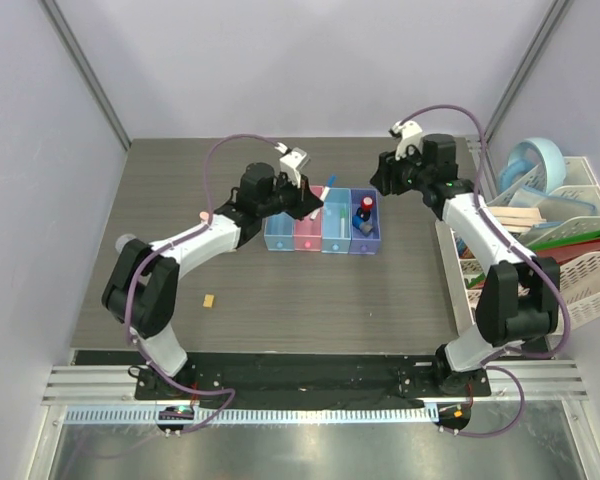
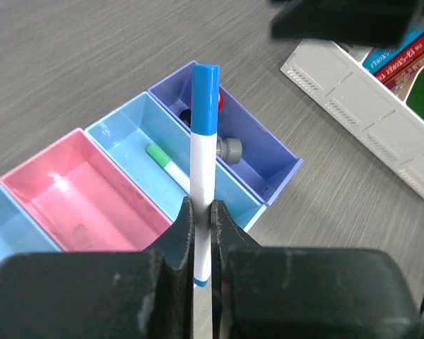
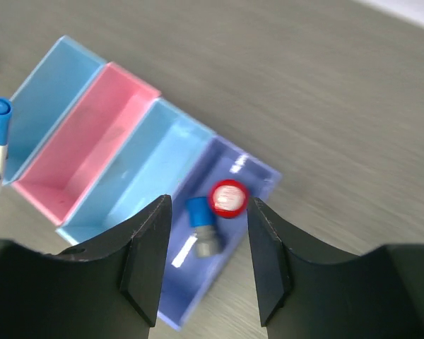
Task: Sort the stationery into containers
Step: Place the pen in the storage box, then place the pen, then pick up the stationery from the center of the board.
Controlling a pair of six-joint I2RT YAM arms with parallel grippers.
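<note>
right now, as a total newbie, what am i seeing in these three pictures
Two robot arms stand at a table's near edge. One picture looks down from above; the other two come from wrist cameras. The left gripper is shut on a blue-capped white pen near a row of four bins. The right gripper hangs open, pointed at the darker blue bin, which holds a red-capped bottle. A green-tipped pen lies in a light blue bin. A tan block sits on the table.
</note>
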